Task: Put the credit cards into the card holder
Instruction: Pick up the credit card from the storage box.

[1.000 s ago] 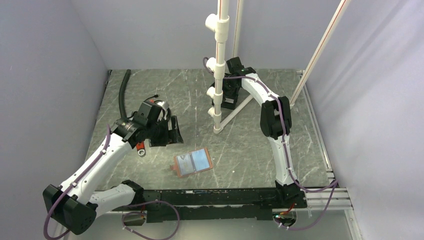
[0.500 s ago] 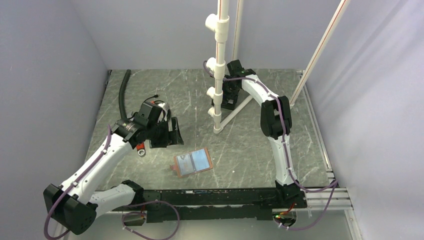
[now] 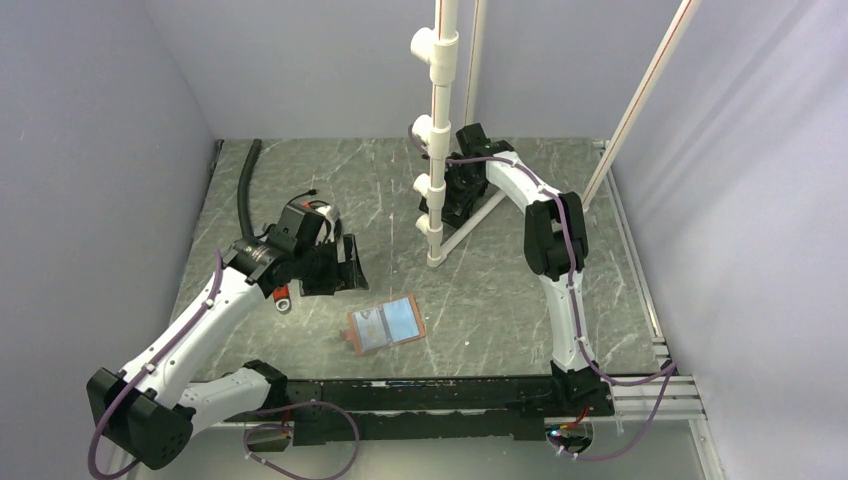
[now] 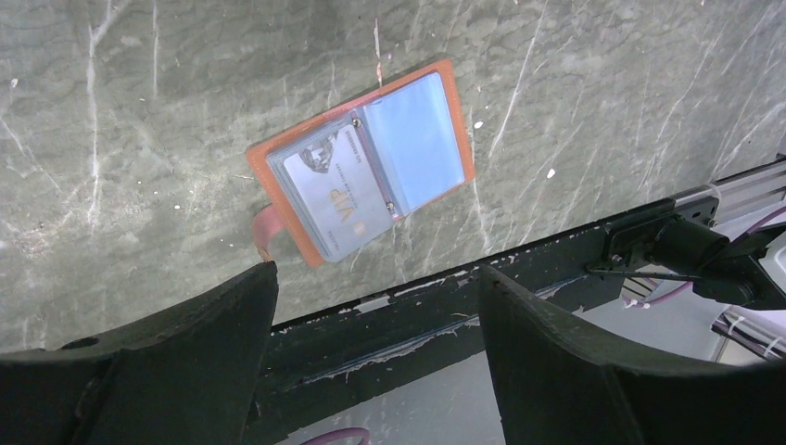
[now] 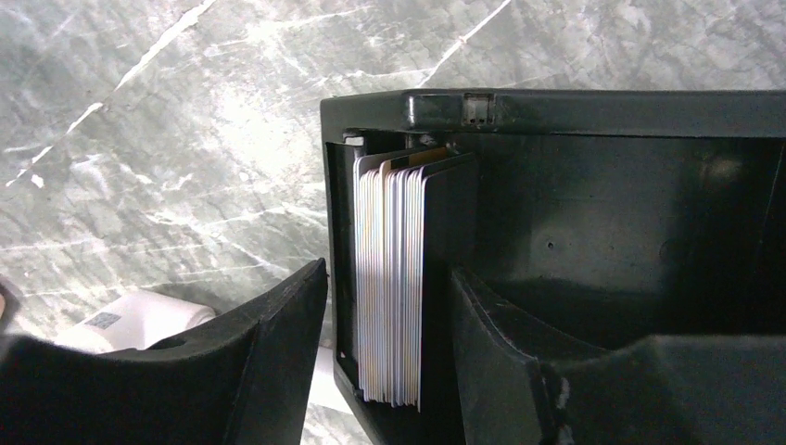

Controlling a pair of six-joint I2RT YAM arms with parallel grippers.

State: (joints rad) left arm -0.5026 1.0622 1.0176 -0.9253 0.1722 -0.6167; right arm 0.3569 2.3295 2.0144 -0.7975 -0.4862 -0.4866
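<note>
1. The table [image 3: 330, 180] is a grey-green slab veined white like marble.
2. Plain pale lavender walls box it in: left wall [image 3: 90, 150], back wall [image 3: 320, 60], right wall [image 3: 760, 200].
3. A white pipe [image 3: 440, 100] stands upright at the far middle, with thin white rods [image 3: 639, 100] leaning beside it.
4. A black hose [image 3: 244, 190] lies at the far left.
5. A metal rail [image 3: 648, 300] lines the right edge and a black rail [image 3: 440, 385] the near one.
6. The light is soft and even.

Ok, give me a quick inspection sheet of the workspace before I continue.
Surface: grey veined table.
Job's things: card holder open flat, silver card and light blue card in its sleeves; credit cards stacked on edge in black box.
Clutter: small red-and-silver item, black hose.
Grippers: left gripper open, empty; right gripper jaws apart astride the stack.
Cables: purple cables along both arms.
Surroundings: white PVC post, plain walls.
</note>
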